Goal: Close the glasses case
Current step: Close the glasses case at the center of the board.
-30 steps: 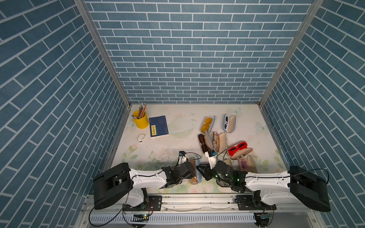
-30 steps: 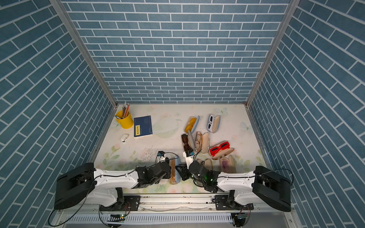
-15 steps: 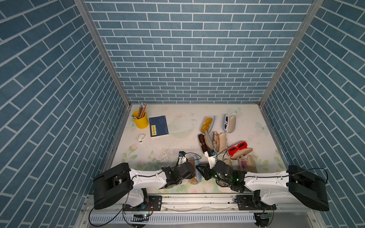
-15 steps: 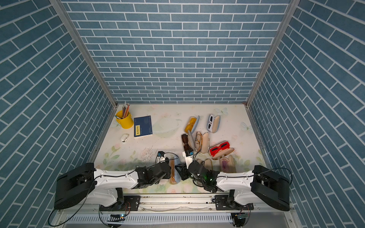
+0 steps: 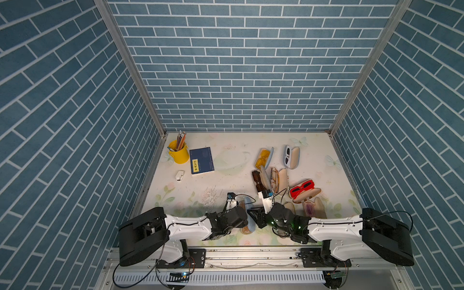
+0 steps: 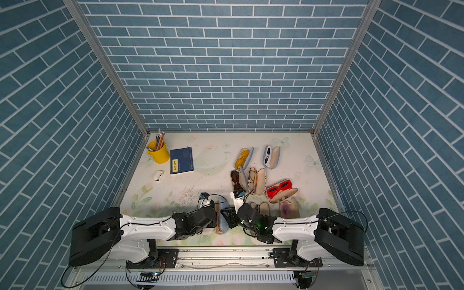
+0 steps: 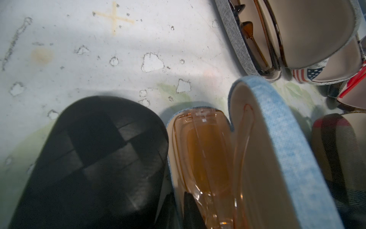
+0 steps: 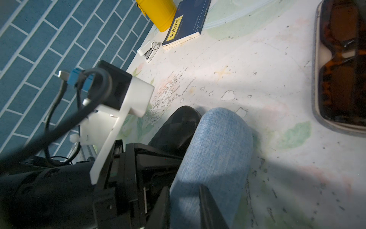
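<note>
Left wrist camera gives the clearest look. The denim-blue glasses case (image 7: 297, 158) lies open on the table (image 7: 118, 49), with orange glasses (image 7: 204, 150) bedded in its base and its lid (image 7: 257, 178) standing nearly upright on the hinge. In both top views the case (image 5: 249, 224) (image 6: 222, 218) sits at the table's 6 o'clock edge. Its long axis runs 12 to 6, with the lid on the 3 o'clock side.

The left fingers (image 7: 99, 158) are almost closed. As far as I can tell they pinch the base's 9 o'clock wall, with one thin dark tip outside and the other just inside beside the glasses. The right fingers (image 8: 208, 214) are drawn in narrowly on the lid, whose denim runs between them.

The step in hand looks like folding the lid over, and it seems about halfway done. To do it well, the right fingers should carry the lid in an arc toward 9 o'clock around the hinge rather than push it flat across, which would drag the case. The left fingers should pin the base down against that pull. The inner tip must come out before the rims meet, or the lid will close on it. The glasses' temple arm looks seated low, but that is worth checking. A plaid case (image 7: 340, 142) lies close at 3 o'clock, so the right arm has little room to swing.
</note>
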You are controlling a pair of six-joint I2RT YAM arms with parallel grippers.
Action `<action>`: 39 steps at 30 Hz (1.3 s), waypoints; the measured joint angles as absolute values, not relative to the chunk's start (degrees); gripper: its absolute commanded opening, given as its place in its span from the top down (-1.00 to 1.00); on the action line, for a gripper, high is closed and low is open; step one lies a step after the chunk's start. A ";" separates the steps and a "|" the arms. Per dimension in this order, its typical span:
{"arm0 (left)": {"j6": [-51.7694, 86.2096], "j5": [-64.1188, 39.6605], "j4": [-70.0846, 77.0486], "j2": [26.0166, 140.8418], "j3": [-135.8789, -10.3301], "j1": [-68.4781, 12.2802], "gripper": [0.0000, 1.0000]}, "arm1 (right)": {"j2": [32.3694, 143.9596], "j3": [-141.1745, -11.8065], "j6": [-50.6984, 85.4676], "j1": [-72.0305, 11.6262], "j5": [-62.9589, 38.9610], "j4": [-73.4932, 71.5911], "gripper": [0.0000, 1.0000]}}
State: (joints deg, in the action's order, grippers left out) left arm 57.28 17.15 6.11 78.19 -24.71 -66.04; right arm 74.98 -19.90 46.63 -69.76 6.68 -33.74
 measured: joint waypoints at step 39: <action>58.72 18.37 6.48 77.10 -24.58 -66.57 0.65 | 86.04 -24.75 46.68 -72.01 7.77 -38.24 0.47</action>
